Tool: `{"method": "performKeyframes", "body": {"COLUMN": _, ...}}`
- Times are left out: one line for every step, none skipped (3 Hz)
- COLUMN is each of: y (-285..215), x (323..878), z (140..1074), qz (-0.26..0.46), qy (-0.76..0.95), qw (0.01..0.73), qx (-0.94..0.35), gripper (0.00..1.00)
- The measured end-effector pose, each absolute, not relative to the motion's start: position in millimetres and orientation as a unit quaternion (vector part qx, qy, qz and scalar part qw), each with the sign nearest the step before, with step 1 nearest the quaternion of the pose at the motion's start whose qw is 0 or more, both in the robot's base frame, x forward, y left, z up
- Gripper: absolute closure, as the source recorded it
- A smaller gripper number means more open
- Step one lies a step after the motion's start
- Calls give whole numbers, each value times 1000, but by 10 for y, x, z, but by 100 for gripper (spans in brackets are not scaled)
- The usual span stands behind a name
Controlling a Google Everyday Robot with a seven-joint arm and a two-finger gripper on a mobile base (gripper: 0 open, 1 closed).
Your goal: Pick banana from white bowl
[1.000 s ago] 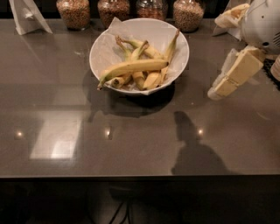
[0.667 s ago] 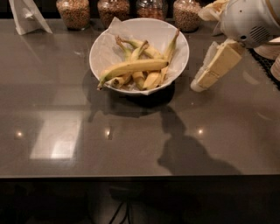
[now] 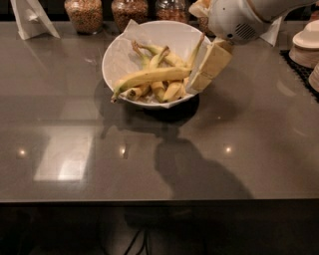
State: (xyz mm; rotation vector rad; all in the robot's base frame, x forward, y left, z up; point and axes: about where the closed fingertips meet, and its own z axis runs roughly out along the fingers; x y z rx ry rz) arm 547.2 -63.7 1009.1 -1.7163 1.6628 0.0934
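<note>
The white bowl (image 3: 122,52), lined with crumpled white paper, stands at the back middle of the dark table. The banana (image 3: 149,77) lies across its front, long and pale yellow, stem tip at the lower left. Several shorter bananas (image 3: 164,90) lie under and behind it. My gripper (image 3: 209,67) hangs over the bowl's right rim, its cream fingers pointing down-left at the banana's right end. It holds nothing.
Glass jars of grains (image 3: 83,14) stand along the back edge behind the bowl. A white paper stand (image 3: 32,19) is at the back left. Stacked white dishes (image 3: 308,47) sit on a black mat at the right edge.
My gripper has moved left from beside the bowl to over its right rim, closer to the banana. The bananas and bowl have not moved.
</note>
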Motion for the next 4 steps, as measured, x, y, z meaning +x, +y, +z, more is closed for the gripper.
{"method": "performKeyframes", "body": {"y": -424, "x": 5673, "z": 9981, "qz": 8, "qy": 630, "qw": 361, "qx": -688, "gripper": 0}}
{"method": "performKeyframes", "body": {"y": -301, "x": 5855, "z": 9904, "qz": -9, "qy": 621, "qw": 355, "qx": -698, "gripper": 13}}
{"method": "performKeyframes", "body": {"y": -216, "x": 5972, "z": 9836, "qz": -15, "qy": 618, "qw": 349, "qx": -704, "gripper": 32}}
{"method": "performKeyframes", "body": {"y": -150, "x": 6061, "z": 9760, "qz": -13, "qy": 619, "qw": 342, "qx": -707, "gripper": 42}}
